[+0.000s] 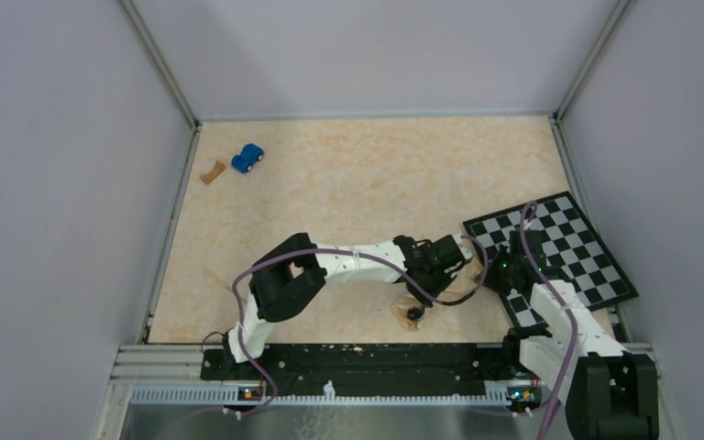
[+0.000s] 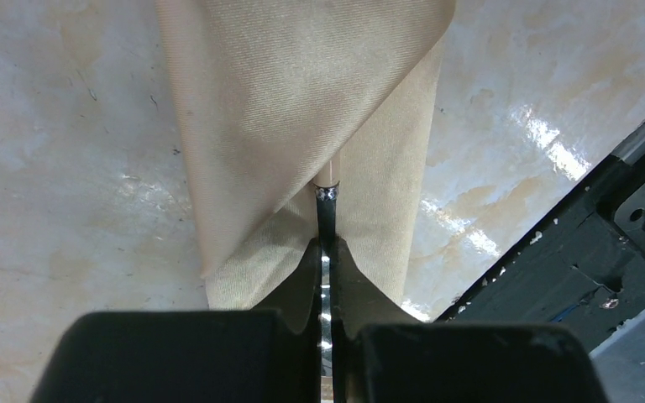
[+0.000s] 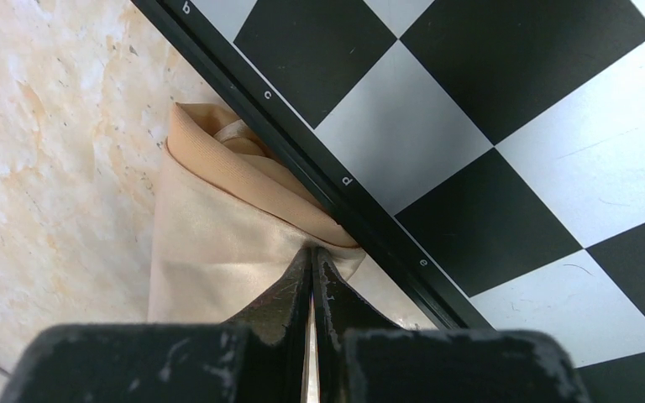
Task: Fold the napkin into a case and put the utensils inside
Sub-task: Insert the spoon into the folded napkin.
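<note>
My left end effector (image 2: 326, 245) is clamped together on a thin dark strip that I take for a utensil (image 2: 326, 214). It sits edge-on to the wrist camera, and its pale tip is tucked under the folded flap of the napkin (image 2: 302, 92) on the table (image 2: 50, 168). My right end effector (image 3: 312, 252) is pinched shut on the napkin's end, which lies against the checkerboard (image 3: 512, 168) at its black border.

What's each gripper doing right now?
Left gripper: closed on a thin utensil poking into the napkin.
Right gripper: closed, tips on the napkin beside the checkerboard.
</note>
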You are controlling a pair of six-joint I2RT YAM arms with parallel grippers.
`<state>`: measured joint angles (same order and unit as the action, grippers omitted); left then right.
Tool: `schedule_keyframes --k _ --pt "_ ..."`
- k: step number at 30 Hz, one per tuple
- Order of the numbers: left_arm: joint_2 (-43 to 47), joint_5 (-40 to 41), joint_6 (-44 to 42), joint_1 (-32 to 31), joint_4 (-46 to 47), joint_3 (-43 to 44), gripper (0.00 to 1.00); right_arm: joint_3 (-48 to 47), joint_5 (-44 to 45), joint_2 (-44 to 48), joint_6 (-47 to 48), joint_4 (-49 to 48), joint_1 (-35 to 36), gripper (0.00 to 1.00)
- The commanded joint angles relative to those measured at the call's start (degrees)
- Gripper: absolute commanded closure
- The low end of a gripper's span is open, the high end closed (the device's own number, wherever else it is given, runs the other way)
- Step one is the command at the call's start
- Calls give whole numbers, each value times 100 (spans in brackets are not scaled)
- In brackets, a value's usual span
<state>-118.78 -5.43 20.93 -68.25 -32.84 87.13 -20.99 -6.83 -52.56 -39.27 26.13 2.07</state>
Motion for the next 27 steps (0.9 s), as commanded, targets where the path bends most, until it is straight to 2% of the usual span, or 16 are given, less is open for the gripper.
schedule_keyframes --k 1,11,19,27 --pt "13 352 -287 -39 -64 177 100 63 69 -93 -29 -255 -29 100" --pt "-257 328 -694 11 -446 677 100 46 29 -86 6 -258 -29 100" --pt "-450 -4 -849 212 -334 989 100 34 -4 -97 24 -266 -29 100" --pt "-723 158 -1113 241 -604 1386 100 27 -20 -118 50 -289 -22 100"
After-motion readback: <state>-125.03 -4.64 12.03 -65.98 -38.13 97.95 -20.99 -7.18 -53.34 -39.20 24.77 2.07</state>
